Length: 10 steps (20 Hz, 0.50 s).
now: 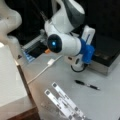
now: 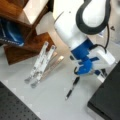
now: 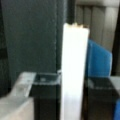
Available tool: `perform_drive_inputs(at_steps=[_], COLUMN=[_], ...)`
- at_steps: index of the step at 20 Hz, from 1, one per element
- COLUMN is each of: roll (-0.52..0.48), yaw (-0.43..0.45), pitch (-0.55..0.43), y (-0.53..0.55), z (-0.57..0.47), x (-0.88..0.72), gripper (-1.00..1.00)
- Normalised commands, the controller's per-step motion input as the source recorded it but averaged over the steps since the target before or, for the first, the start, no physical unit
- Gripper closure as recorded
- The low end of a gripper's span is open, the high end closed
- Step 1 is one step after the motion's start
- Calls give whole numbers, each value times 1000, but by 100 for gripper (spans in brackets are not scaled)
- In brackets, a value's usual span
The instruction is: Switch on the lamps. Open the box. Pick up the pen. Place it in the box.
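The box (image 1: 107,53) stands at a front view's right, its black lid lying flat on silver-grey sides; its dark lid (image 2: 107,100) also fills a corner in a front view. My gripper (image 1: 78,61), with blue parts, sits low against the box's left side, above the table (image 2: 83,70). In the wrist view a tall white bar (image 3: 73,70) stands in front of the black lid (image 3: 30,37). The slim black pen (image 1: 87,85) lies on the table just below the gripper (image 2: 72,88), untouched. Two long white lamp bars (image 1: 63,102) lie side by side on the table (image 2: 41,62).
A white cable (image 1: 46,67) runs across the grey table toward a grey device (image 1: 33,47) at the back. A pale block (image 1: 10,82) on a wooden stand fills a front view's left. Wooden shelves (image 2: 25,27) rise behind the lamps. A perforated black plate (image 2: 12,107) lies low.
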Motion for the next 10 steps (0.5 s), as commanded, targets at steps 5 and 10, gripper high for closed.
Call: perform_drive_inputs(at_steps=[5,10], roll=[-164,-191], yaw=[118,107], pitch=[126,106], y=[531,606], z=[541,526], x=[271,202], gripper=[100,100])
